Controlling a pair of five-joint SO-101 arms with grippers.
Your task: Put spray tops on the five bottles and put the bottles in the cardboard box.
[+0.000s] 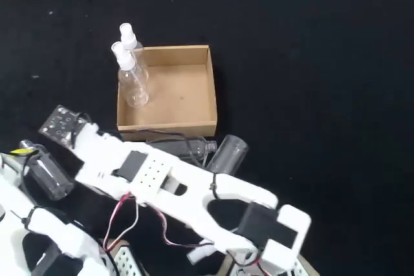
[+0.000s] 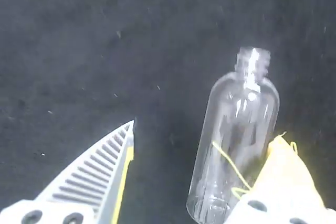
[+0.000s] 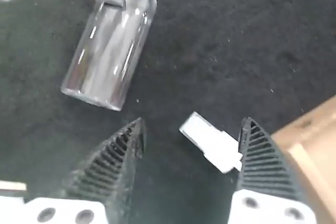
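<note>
A clear bottle (image 2: 236, 129) without a top lies on the black table, between my left gripper's (image 2: 205, 132) open fingers and right against the yellow-taped one (image 2: 283, 166). In the high view this bottle (image 1: 48, 174) is at the far left, by the left gripper (image 1: 18, 154). My right gripper (image 3: 192, 123) stands open over a white spray top (image 3: 210, 142), which lies close to one black finger (image 3: 260, 156). The same bottle (image 3: 110, 51) lies just beyond. Two bottles with spray tops (image 1: 132, 72) rest at the left wall of the cardboard box (image 1: 194, 119).
The right arm (image 1: 168, 179) stretches from the front right across to the left, its gripper (image 1: 63, 126) left of the box. Two more clear bottles (image 1: 226, 153) lie in front of the box, partly under that arm. A box corner (image 3: 310, 135) is close to the right gripper.
</note>
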